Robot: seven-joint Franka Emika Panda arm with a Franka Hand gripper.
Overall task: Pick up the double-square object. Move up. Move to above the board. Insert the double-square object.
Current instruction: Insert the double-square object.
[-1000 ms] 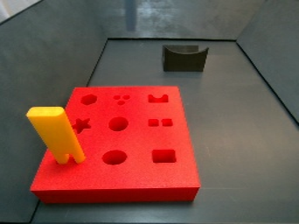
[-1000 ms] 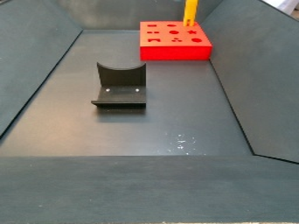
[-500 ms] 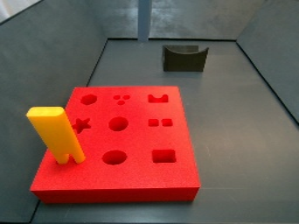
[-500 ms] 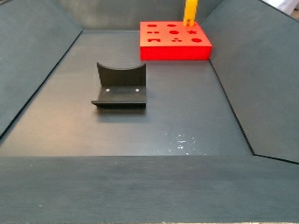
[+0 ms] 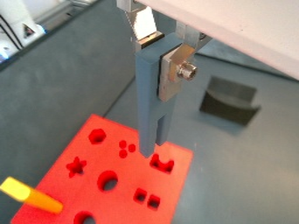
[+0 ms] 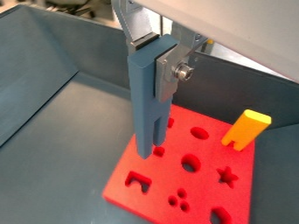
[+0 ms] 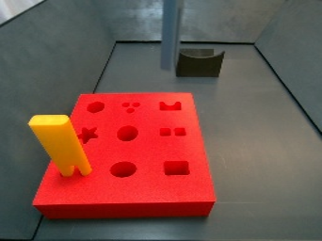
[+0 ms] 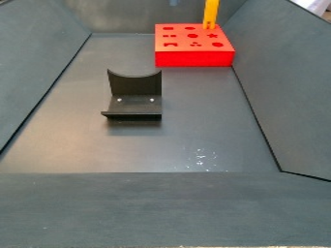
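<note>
Wrist views | gripper (image 5: 156,54) fingers clamp double-square object (image 5: 151,101) upright | above board (image 5: 105,179)

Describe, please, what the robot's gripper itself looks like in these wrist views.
In both wrist views the gripper above the large flat red board has flat silver plate fingers, one fastened with a round silver screw. A pale housing sits above them. No cables or markings are visible on it.

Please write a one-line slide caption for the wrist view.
Gripper holds the double-square object above the board.
</note>
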